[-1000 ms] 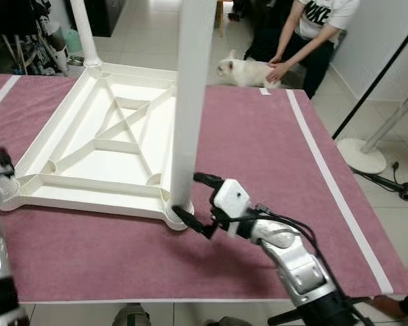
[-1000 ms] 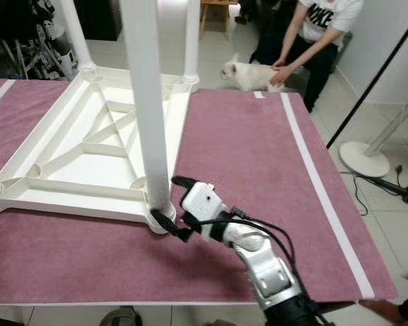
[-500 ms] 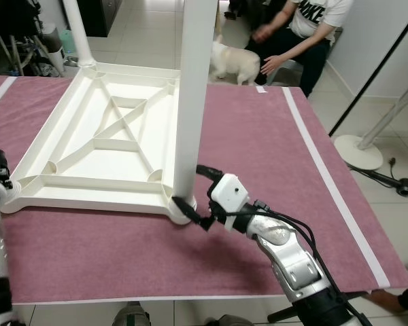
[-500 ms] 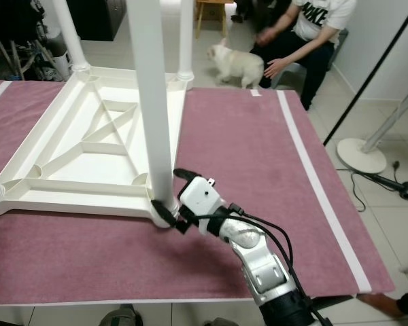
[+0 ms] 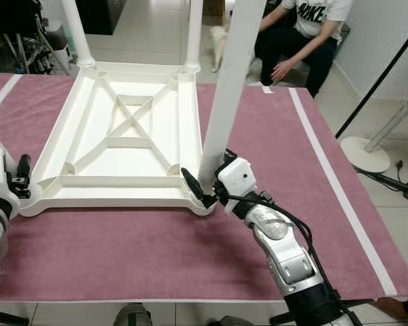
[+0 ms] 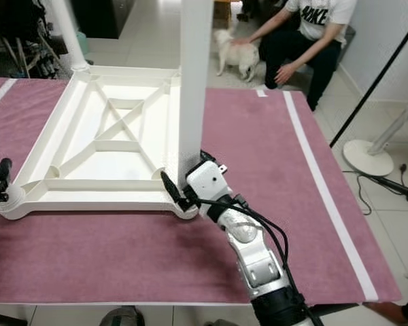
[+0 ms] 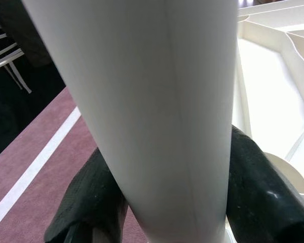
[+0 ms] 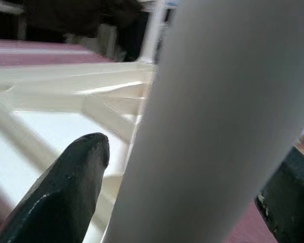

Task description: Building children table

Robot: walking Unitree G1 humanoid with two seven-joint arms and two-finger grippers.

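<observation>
Maroon cloth (image 5: 272,129) with white stripes covers my counter; a person (image 5: 306,34) and a small dog (image 6: 234,54) sit at the frame's top. I see the white tabletop (image 5: 122,142) upside down, centre-left. My right gripper (image 5: 207,190) has its jaws around the near leg (image 5: 224,102); the left wrist view shows the left gripper (image 7: 169,202) clasping another leg (image 7: 142,101)

A maroon cloth (image 5: 272,129) with white stripes is spread over the work surface. Past its far edge, a small white dog (image 6: 235,54) is being petted by a seated person (image 6: 306,30) in a white shirt. A round white stand base (image 5: 365,150) and black cable are seen on the tiled floor.
</observation>
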